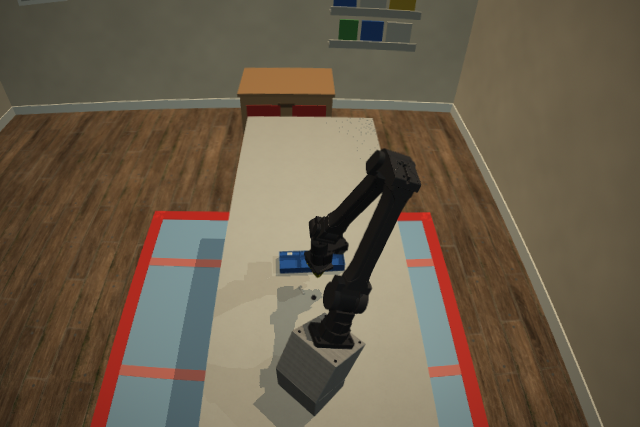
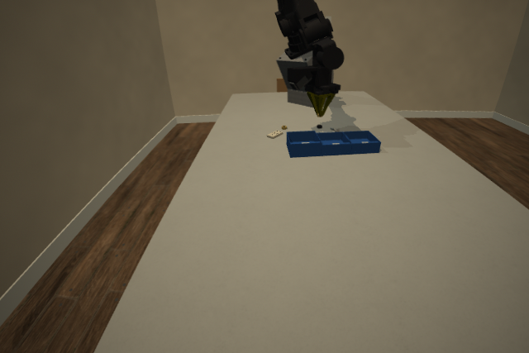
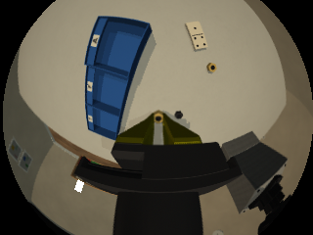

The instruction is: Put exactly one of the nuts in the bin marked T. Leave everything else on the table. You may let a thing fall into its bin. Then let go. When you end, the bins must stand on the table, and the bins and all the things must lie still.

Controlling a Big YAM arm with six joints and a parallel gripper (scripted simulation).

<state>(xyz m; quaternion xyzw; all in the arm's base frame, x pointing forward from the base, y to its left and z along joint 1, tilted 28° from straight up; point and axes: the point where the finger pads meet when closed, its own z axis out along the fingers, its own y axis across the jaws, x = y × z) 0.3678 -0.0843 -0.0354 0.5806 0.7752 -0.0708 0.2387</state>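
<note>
The claw (image 3: 158,117) hangs in the air above the bench (image 2: 298,233), with its yellow fingers (image 2: 315,103) pressed close and pinching a small brass nut (image 3: 158,117) at their tips. The wrist view shows the nut as a tiny gold bit right between the tips. The claw points down and is up off the bench, just on the arm's side of the blue bins (image 2: 334,142). The bins are three boxes joined in a row, and each has a little white label on it. The letters are too small to read, so I cannot tell which one is T. The bins look bare inside. Close to the bins, on the bench, lies a small dark round thing (image 2: 319,126). A bit to the side lies a second brass nut (image 2: 284,127), and just beside it a white flat piece (image 2: 274,133) with dots like a domino. These things lie near each other but do not touch. Behind them the black arm (image 1: 369,236) rises from a grey block (image 1: 310,370) that stands on the bench.
</note>
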